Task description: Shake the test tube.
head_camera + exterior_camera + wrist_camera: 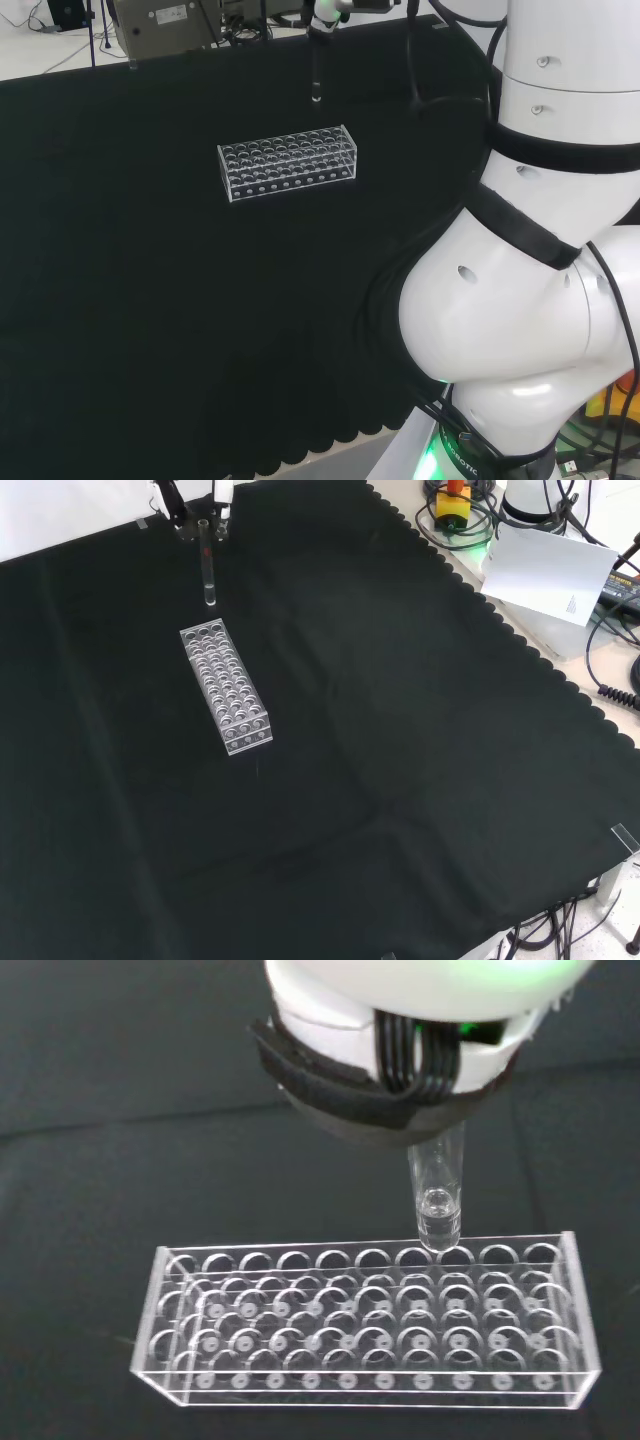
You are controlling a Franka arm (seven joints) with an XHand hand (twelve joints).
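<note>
A clear test tube (209, 575) hangs upright above the cloth, its top pinched in the black and white hand (205, 508) at the top of the front view. The head view has the tube (316, 78) dangling from the hand (325, 18) just beyond the rack. A clear plastic test tube rack (225, 686) with many empty holes lies on the black cloth below and in front of the tube. Seen from the wrist, the tube's rounded bottom (438, 1200) hovers over the far edge of the rack (370, 1325), under the hand (400, 1030).
The arm's big white links (530, 250) stand at the right of the head view. Cables, a yellow and red button box (452, 500) and a white sheet (545, 570) lie off the cloth at the front view's upper right. Grey equipment (165, 25) sits behind the bench.
</note>
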